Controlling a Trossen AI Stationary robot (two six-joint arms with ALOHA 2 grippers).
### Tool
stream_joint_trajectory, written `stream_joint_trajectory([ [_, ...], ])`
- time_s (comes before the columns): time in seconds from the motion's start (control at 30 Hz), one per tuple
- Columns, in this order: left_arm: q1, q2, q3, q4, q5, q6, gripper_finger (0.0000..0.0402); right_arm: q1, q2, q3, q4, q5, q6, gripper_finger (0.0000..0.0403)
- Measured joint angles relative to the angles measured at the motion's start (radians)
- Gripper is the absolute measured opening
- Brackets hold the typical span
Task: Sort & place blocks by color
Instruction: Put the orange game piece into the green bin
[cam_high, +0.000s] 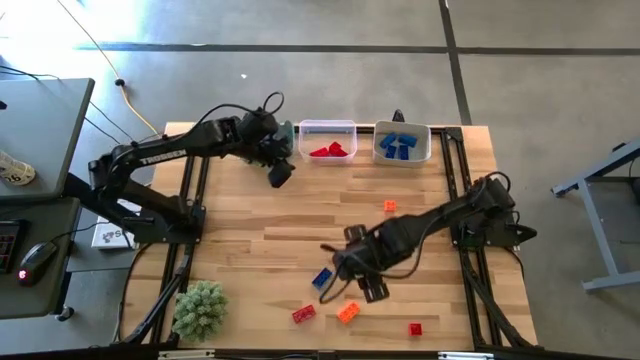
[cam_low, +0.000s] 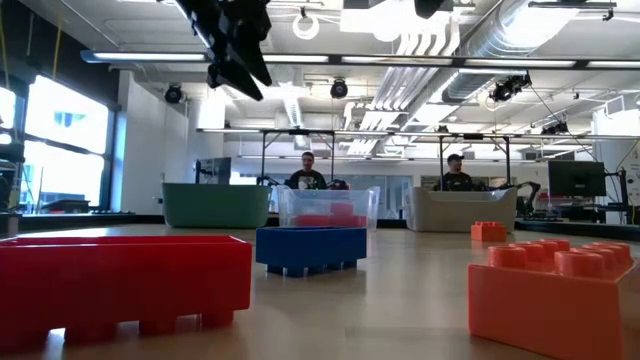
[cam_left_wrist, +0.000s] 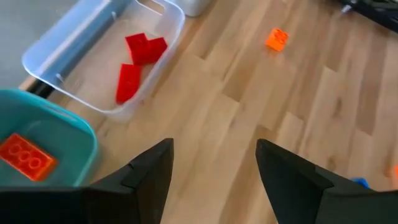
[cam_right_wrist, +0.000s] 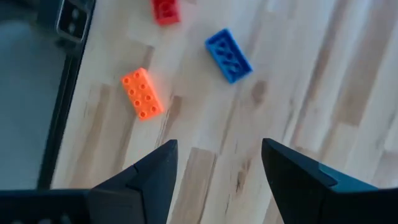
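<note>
Loose blocks: blue (cam_high: 322, 278), red (cam_high: 304, 314) and orange (cam_high: 348, 312) lie flat lower center; others fill bins at top.

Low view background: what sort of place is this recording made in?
Probably a robotics lab or workshop in an industrial-style hall. Exposed ducts run under the ceiling, two people sit at further framed workstations behind the table, and the high view shows a bare concrete floor around the wooden table.
</note>
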Motion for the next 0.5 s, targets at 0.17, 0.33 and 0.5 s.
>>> stream_joint_trajectory([
  [0.17,-0.060,-0.023,0.000,-0.029,-0.006,-0.084,0.0217,0.053,0.051,0.000,0.045,0.004,-0.093,0.0220],
  [0.33,-0.127,-0.026,0.000,-0.049,-0.010,-0.162,0.0217,0.099,0.101,0.000,0.088,0.005,-0.156,0.0220],
  [0.5,-0.192,-0.026,0.000,-0.054,-0.010,-0.236,0.0217,0.128,0.144,0.000,0.105,0.013,-0.219,0.0220],
])
